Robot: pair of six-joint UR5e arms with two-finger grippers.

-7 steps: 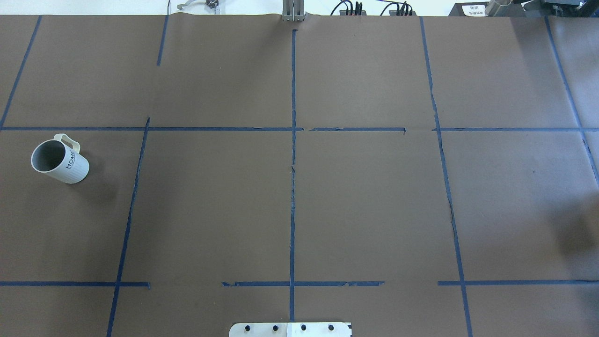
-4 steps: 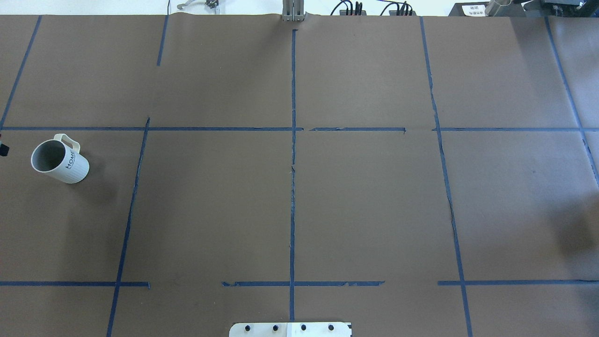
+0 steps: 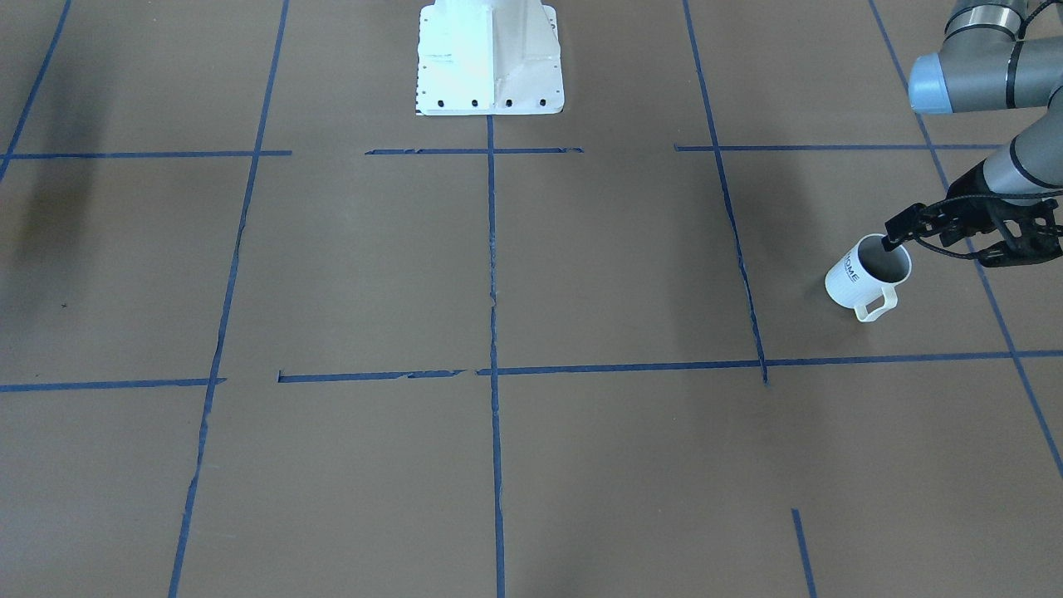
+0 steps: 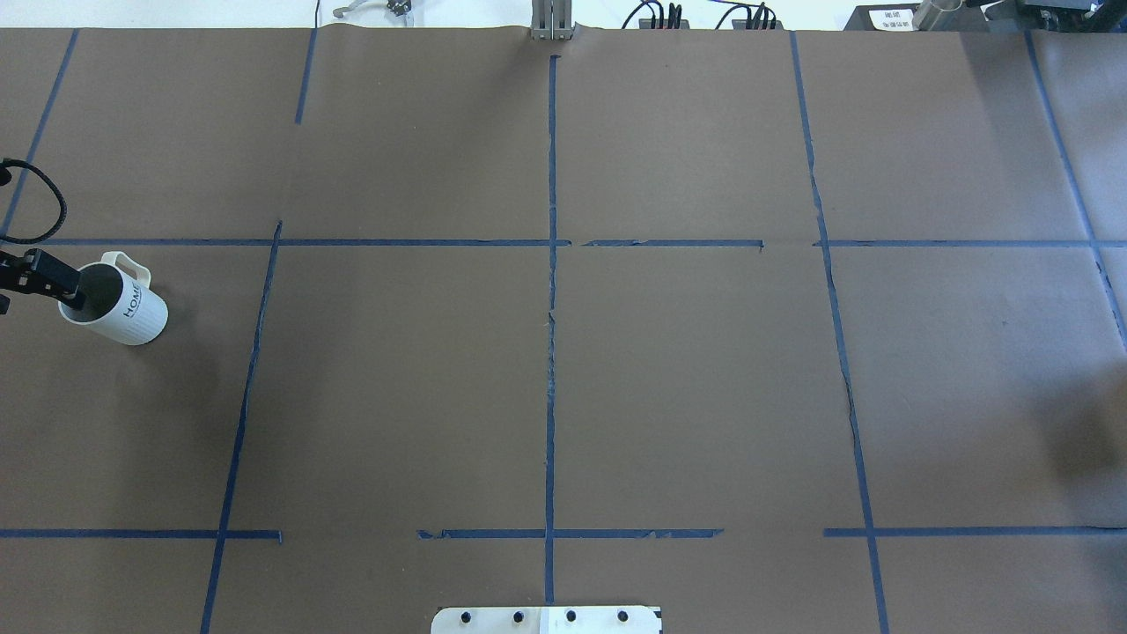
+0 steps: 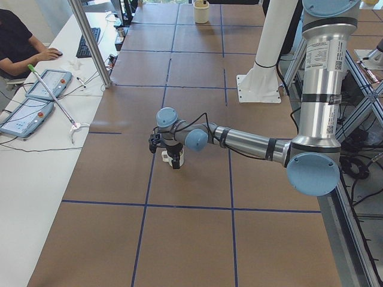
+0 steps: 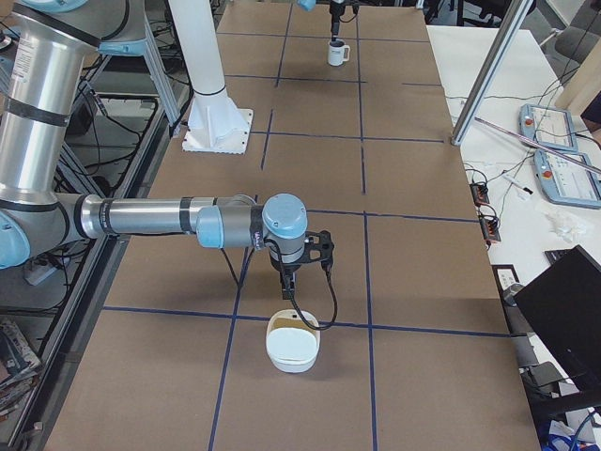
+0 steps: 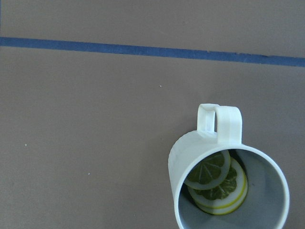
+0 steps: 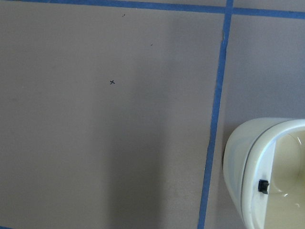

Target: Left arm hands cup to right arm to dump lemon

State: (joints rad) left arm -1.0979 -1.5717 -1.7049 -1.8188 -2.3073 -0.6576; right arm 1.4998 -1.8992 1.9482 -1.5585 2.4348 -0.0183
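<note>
The white "HOME" cup (image 4: 128, 310) stands upright near the table's left edge, handle toward the far side. Lemon (image 7: 217, 183) slices lie inside the cup (image 7: 228, 191). My left gripper (image 3: 955, 239) hovers at the cup (image 3: 864, 278) with its jaws spread open. One fingertip (image 4: 55, 276) sits over the rim on the side away from the table's middle. It holds nothing. My right gripper (image 6: 300, 268) hangs low over the table's other end, and it is open.
A white bowl (image 6: 292, 346) sits on the table just below the right gripper, also in the right wrist view (image 8: 267, 176). A white post stands at the middle of the table's near edge. A person (image 5: 18, 42) sits at a side desk.
The left gripper has come into the overhead view from the left edge and reached the cup's rim. The cup has not moved.
</note>
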